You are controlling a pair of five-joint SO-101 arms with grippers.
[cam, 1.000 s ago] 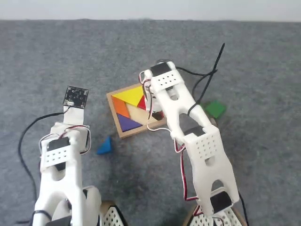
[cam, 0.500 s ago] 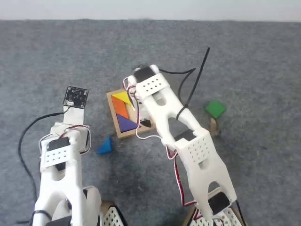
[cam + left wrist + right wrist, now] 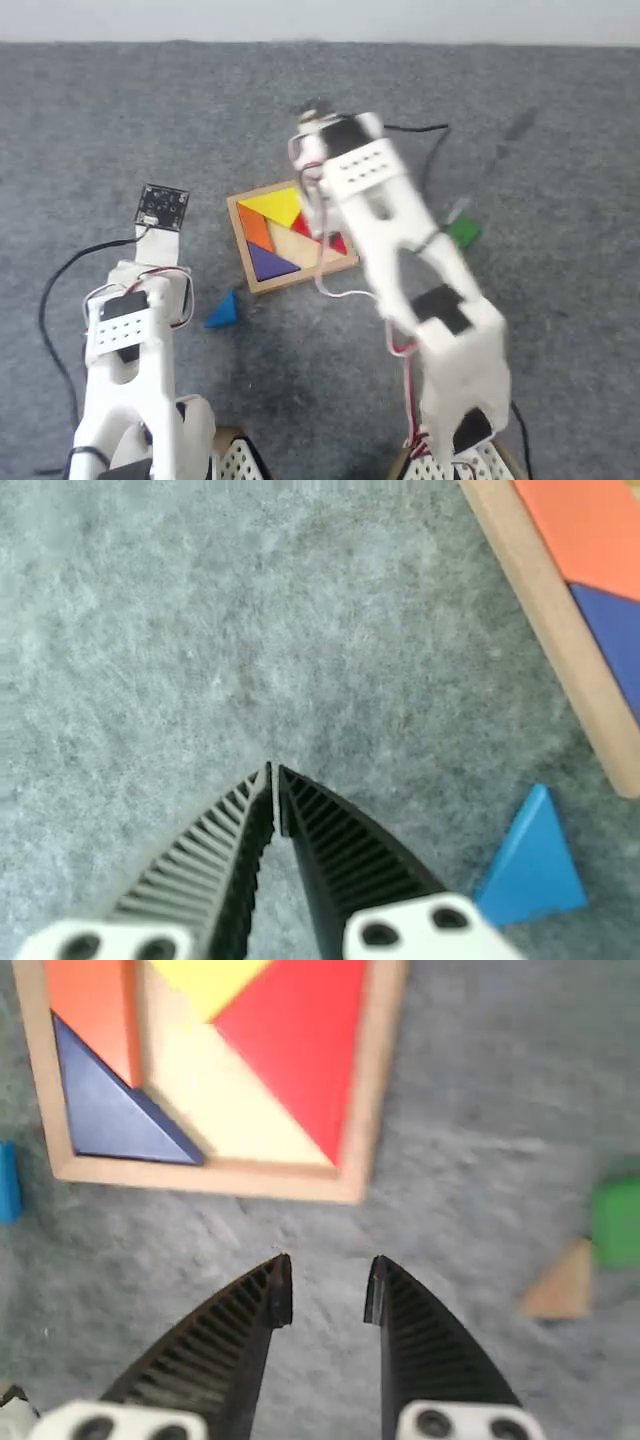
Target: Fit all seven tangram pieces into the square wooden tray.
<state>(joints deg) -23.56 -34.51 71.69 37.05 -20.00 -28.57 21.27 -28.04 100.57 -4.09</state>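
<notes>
Square wooden tray (image 3: 300,279): centre of the high view, on the grey counter (image 3: 560,130), sitting a little askew.

In the tray:
- yellow triangle (image 3: 272,205) at the upper edge
- orange piece (image 3: 257,229) along the left rim
- purple triangle (image 3: 268,262) in the lower-left corner
- red triangle (image 3: 337,242) toward the right, partly under the arm
- bare wood floor showing between these pieces

Outside the tray:
- blue triangle (image 3: 224,311) on the counter to the lower left of the tray, near it but not touching
- green piece (image 3: 463,232) to the right of the tray, well apart from it
- tan triangle (image 3: 560,1285) just beside the green piece, seen in the right wrist view

Right hand (image 3: 328,1278): fingers partly apart, with a clear gap between the tips and nothing in it. It hovers over bare counter just outside the tray rim, on the side by the red triangle. Its arm runs from the lower right of the high view up over the right part of the tray.

Left hand (image 3: 274,772): fingers pressed together tip to tip, holding nothing. It is over bare counter, with the blue triangle near it and the tray rim beyond. Its arm stands in the lower left of the high view.
</notes>
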